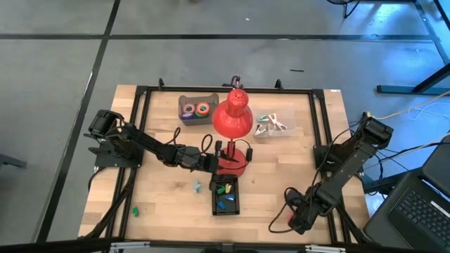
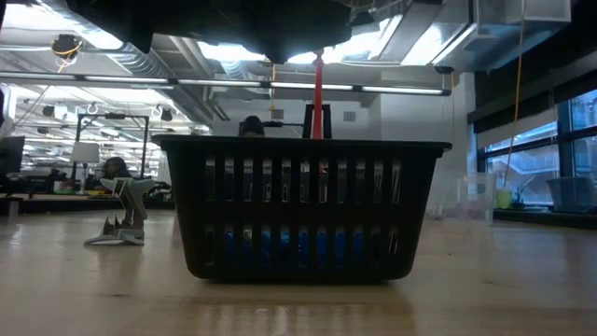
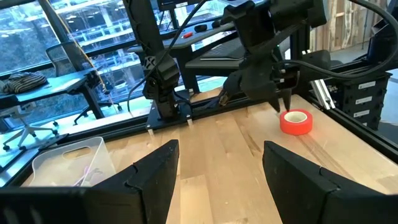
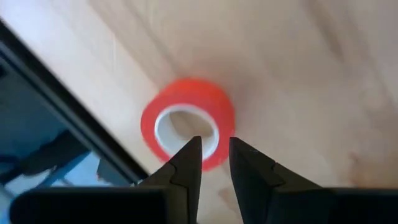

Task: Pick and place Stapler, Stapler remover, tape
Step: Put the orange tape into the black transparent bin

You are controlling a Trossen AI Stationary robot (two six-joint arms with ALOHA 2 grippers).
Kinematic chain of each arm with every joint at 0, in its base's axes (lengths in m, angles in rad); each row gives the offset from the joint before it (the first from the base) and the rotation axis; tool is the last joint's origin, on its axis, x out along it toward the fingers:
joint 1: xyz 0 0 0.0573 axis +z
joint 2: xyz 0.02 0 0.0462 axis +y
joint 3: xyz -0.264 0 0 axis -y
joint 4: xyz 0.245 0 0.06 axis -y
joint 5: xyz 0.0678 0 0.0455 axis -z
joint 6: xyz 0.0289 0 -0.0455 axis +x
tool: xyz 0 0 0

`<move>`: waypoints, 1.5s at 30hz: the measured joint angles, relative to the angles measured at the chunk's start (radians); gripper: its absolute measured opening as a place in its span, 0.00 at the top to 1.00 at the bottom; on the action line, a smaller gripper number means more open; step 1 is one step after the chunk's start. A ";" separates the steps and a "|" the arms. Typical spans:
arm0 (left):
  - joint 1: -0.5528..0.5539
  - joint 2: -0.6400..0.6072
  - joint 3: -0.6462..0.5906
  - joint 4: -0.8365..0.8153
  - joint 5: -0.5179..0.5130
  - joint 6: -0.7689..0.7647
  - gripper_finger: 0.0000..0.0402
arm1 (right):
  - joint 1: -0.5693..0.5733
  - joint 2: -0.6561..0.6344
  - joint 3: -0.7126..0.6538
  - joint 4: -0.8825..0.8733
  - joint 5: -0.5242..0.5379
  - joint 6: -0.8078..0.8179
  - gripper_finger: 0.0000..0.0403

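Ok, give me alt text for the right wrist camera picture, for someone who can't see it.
The right gripper, its two dark fingers a narrow gap apart, points down at a red tape roll with a white inner core, lying flat on the wooden table. The fingertips sit over the roll's rim. A dark frame rail runs beside the roll.

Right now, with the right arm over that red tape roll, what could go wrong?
The right gripper hangs over the red tape roll with jaws narrowly apart, so it may push the roll rather than grip. The roll lies near the black frame rail; a nudge could jam it there. The left gripper sits open beside the red lamp and could bump it.
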 joint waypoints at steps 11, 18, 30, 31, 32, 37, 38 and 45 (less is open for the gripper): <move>0.000 0.000 0.000 0.000 0.000 0.000 0.44 | 0.000 0.052 0.000 -0.006 0.049 0.000 0.80; 0.000 0.000 0.000 0.000 0.001 -0.001 0.44 | 0.000 0.090 0.005 0.020 0.015 -0.023 0.80; 0.000 0.000 0.000 0.000 0.001 -0.001 0.44 | 0.000 0.088 0.002 0.033 -0.077 -0.081 0.75; 0.000 0.000 0.000 0.000 0.001 -0.001 0.44 | 0.000 0.088 0.002 0.028 -0.073 -0.083 0.72; 0.000 0.000 0.000 0.000 0.002 -0.001 0.44 | 0.000 0.088 0.003 0.021 -0.072 -0.084 0.69; 0.000 0.000 0.000 0.000 0.002 -0.001 0.44 | 0.000 0.088 0.003 -0.009 -0.067 -0.127 0.55; 0.000 0.000 0.000 0.000 0.003 -0.001 0.44 | 0.001 0.088 0.003 -0.012 -0.068 -0.127 0.53; 0.000 0.000 0.000 -0.001 0.004 -0.001 0.44 | 0.003 0.089 0.001 -0.007 -0.103 -0.125 0.48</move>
